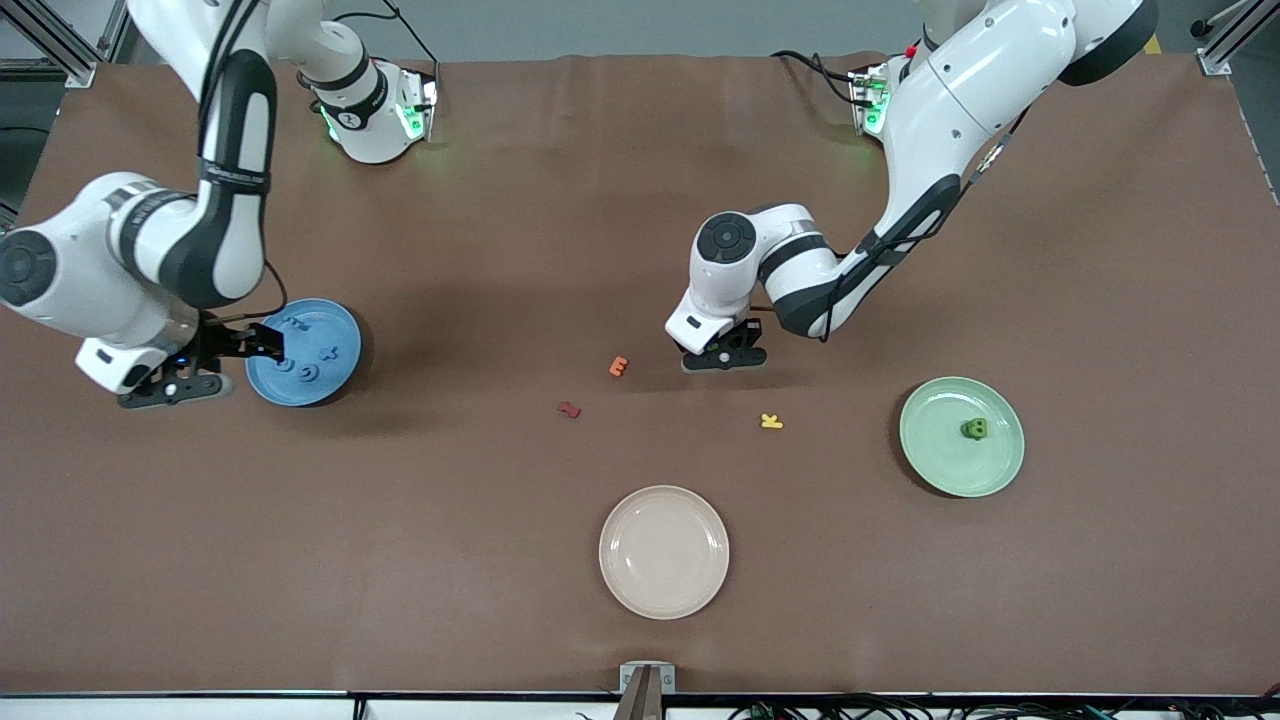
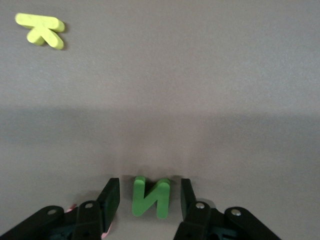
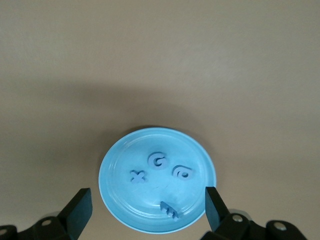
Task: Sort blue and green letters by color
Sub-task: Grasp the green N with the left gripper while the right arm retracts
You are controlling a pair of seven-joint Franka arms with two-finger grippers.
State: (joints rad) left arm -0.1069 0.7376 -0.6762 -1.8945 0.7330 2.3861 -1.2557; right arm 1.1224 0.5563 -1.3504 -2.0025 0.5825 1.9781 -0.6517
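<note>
Your left gripper (image 2: 145,200) has its jaws spread around the green letter (image 2: 150,196); it looks light and soft, so pinch its flat sides.

A round cream-beige plate (image 1: 664,551) sits on the brown table mat (image 1: 1100,250), nearest of everything to the front camera. Take it as the landmark: farther from the camera than the plate lies a small dark-red foam letter (image 1: 569,409), and farther again a small orange foam letter (image 1: 619,366). A small yellow foam letter K (image 1: 771,421) (image 2: 41,29) lies flat, also farther than the plate, toward the left arm's end. A round pale-green plate (image 1: 940,470) sits well apart from it at that same end; a round blue plate (image 1: 335,385) (image 3: 112,195) sits well apart at the right arm's end.
</note>
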